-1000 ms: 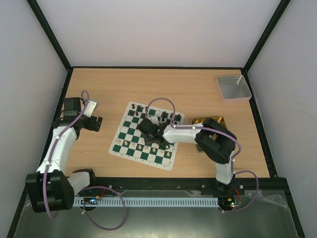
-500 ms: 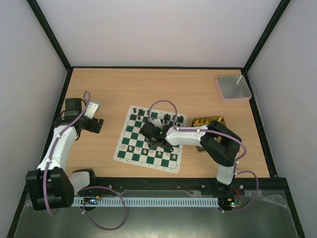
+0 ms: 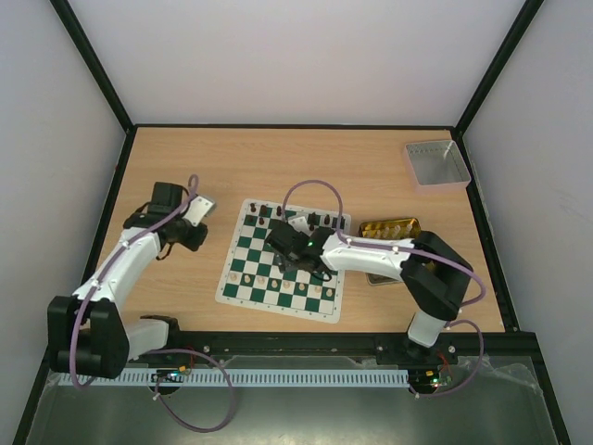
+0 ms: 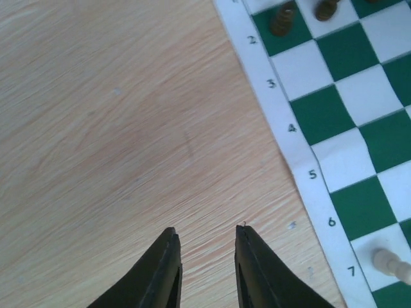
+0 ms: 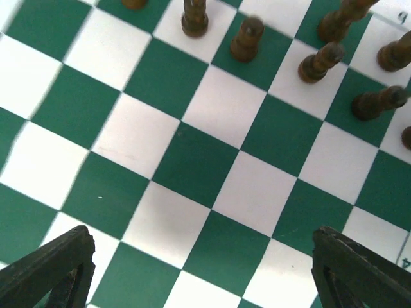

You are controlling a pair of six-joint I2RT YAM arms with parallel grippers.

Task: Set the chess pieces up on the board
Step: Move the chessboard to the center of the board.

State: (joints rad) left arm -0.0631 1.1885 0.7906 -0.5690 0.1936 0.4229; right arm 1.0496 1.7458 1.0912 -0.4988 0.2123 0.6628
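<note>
Top external view gives you the board lying slightly skewed on the wooden table in front of the 2 arm bases. At that size you cannot tell the chess pieces apart by kind: dark pieces line the far edge and cream pieces stand in the near rows. The right gripper hangs over the board's middle and hides several squares. Its arm also covers part of the gold tin just beside the board's right edge, while the grey tray sits well apart in the far right corner. In the right wrist view you see only 2 dark fingertips in the lower corners, spread wide, with nothing but green and white squares between them. Upright dark pieces run along the top, several cut off by the frame. The left gripper hovers over bare wood just left of the board's numbered border, fingers drawn close with a narrow gap and pinching nothing. Beside the 7 stands 1 cream piece, clipped at the right edge.
</note>
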